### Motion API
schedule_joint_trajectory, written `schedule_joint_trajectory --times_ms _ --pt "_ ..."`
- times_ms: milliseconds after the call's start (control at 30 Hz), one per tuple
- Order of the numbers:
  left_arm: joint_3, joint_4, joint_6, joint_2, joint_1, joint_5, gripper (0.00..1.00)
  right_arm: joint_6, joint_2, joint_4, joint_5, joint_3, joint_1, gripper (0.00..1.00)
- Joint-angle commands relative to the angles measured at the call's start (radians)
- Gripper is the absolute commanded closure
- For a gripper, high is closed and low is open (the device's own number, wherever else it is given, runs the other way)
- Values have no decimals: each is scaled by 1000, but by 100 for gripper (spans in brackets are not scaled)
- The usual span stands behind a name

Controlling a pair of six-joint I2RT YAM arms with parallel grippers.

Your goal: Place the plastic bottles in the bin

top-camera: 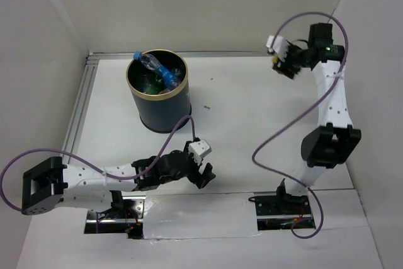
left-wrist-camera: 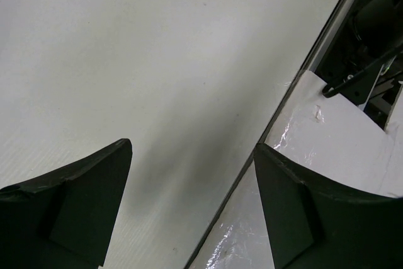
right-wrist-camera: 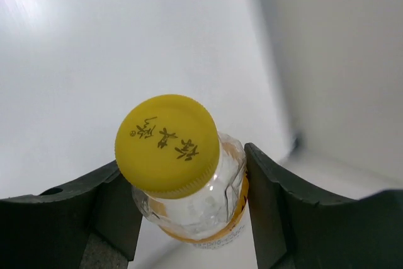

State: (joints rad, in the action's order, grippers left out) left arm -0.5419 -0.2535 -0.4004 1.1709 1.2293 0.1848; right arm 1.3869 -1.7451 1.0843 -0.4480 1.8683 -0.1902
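The dark bin [top-camera: 161, 113] with a gold rim stands at the back left of the table. Bottles lie inside it: a clear one with a blue label [top-camera: 157, 68] sticks out over the rim, and green ones [top-camera: 148, 83] show below. My right gripper [top-camera: 279, 61] is at the far right back near the wall. In the right wrist view it [right-wrist-camera: 186, 162] is shut on a clear yellow-capped bottle [right-wrist-camera: 167, 143], with a finger [right-wrist-camera: 271, 200] on each side of the neck. My left gripper [top-camera: 204, 174] is open and empty near the front edge; its wrist view [left-wrist-camera: 192, 149] shows bare table and the near edge.
A metal rail [top-camera: 82, 105] runs along the table's left side. White walls close in the left, back and right. Shiny taped plates [top-camera: 208, 213] and the arm bases lie at the near edge, also in the left wrist view [left-wrist-camera: 327, 137]. Purple cables [top-camera: 283, 130] loop over the table.
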Motion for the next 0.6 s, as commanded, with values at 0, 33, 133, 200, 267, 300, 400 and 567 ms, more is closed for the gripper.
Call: schedule_joint_trajectory --times_ms 0,33,133,200,267,300,400,567 --pt "20 -16 -18 -24 6 56 10 -275 195 -226 -530 51 158 91" --pt "20 -7 -18 -14 6 56 10 -554 228 -405 -620 1 188 87" --pt "39 2 -44 -48 6 79 10 -1000 256 -985 -627 -152 339 83" --pt "74 2 -69 -82 15 97 10 -1069 123 -965 -600 -5 466 83" --pt "95 2 -86 -137 15 117 10 -1171 24 -942 -598 174 562 84" --pt "114 16 -97 -154 15 117 10 -1224 -8 -969 -588 187 589 84" --pt "141 43 -109 -215 15 139 10 -1338 -88 -1098 -545 216 687 84" --pt "151 83 -109 -273 15 176 10 -1426 -299 -1060 -567 356 768 83"
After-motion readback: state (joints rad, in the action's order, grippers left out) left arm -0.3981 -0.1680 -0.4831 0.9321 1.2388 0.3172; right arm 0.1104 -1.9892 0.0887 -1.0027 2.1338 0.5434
